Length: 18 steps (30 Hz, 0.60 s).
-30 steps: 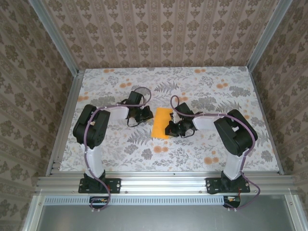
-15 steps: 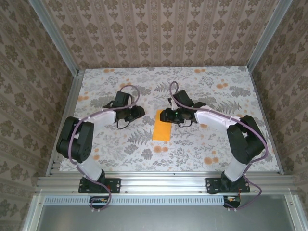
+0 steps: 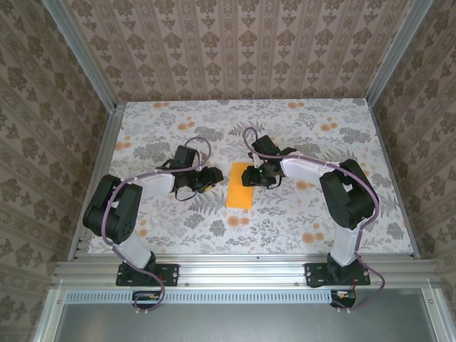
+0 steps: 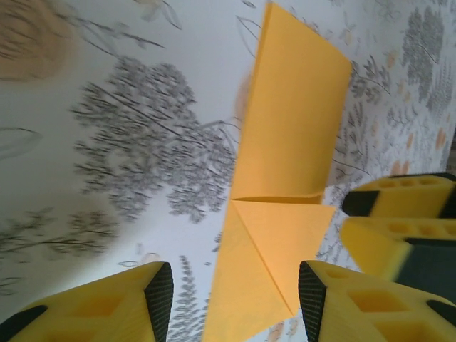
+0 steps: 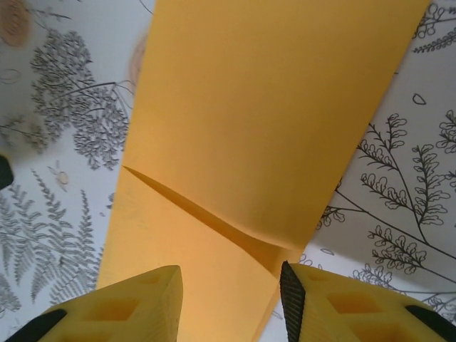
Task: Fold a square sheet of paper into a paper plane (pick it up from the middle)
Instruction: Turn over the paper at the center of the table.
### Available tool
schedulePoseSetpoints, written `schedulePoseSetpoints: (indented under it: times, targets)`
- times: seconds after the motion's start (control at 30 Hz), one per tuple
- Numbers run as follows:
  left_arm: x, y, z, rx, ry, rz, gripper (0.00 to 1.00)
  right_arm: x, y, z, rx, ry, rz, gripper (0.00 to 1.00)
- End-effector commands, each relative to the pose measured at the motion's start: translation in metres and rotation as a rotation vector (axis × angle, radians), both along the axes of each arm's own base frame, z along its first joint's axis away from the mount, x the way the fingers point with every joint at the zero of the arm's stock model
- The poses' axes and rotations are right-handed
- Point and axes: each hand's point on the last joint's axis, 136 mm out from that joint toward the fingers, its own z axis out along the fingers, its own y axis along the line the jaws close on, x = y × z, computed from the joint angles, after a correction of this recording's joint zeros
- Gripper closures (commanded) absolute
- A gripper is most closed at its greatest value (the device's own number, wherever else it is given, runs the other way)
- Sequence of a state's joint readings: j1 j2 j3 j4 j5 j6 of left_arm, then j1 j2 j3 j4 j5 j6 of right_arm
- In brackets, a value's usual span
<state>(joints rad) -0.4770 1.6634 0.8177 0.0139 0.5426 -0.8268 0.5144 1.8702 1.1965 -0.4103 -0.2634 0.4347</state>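
Shut a second ago, the left gripper now stands spread just left of the folded square sheet of paper flat on the tablecloth, the right gripper likewise spread over its far end: crease likely pressed, next fold due.

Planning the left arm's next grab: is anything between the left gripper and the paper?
Nothing visible does. The folded paper lies flat on the tablecloth, right in front of the open left gripper. The right gripper sits at the paper's opposite edge, not between.
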Motion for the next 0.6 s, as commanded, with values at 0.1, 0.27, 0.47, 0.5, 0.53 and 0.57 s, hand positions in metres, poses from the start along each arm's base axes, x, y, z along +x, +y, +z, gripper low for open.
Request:
schedulePoseSetpoints:
  times: [0.1, 0.27, 0.47, 0.5, 0.53, 0.57]
  targets:
    - [-0.012, -0.026, -0.008, -0.039, 0.050, -0.044, 0.48, 0.005, -0.007, -0.010, -0.055, 0.020, 0.005, 0.62]
    - [-0.015, -0.036, -0.012, -0.045, 0.071, -0.061, 0.48, 0.005, -0.011, -0.019, -0.073, 0.040, -0.002, 0.69]
    - [-0.015, -0.045, -0.016, -0.061, 0.087, -0.071, 0.48, 0.003, -0.015, -0.028, -0.079, 0.061, -0.022, 0.78]
    - [-0.015, -0.046, -0.016, -0.065, 0.088, -0.071, 0.48, 0.003, -0.016, -0.029, -0.076, 0.064, -0.028, 0.79]
    - [-0.015, -0.047, -0.016, -0.068, 0.089, -0.071, 0.49, 0.003, -0.017, -0.029, -0.071, 0.066, -0.036, 0.79]
    - [-0.015, -0.048, -0.015, -0.072, 0.089, -0.074, 0.49, 0.003, -0.018, -0.030, -0.065, 0.070, -0.043, 0.81]
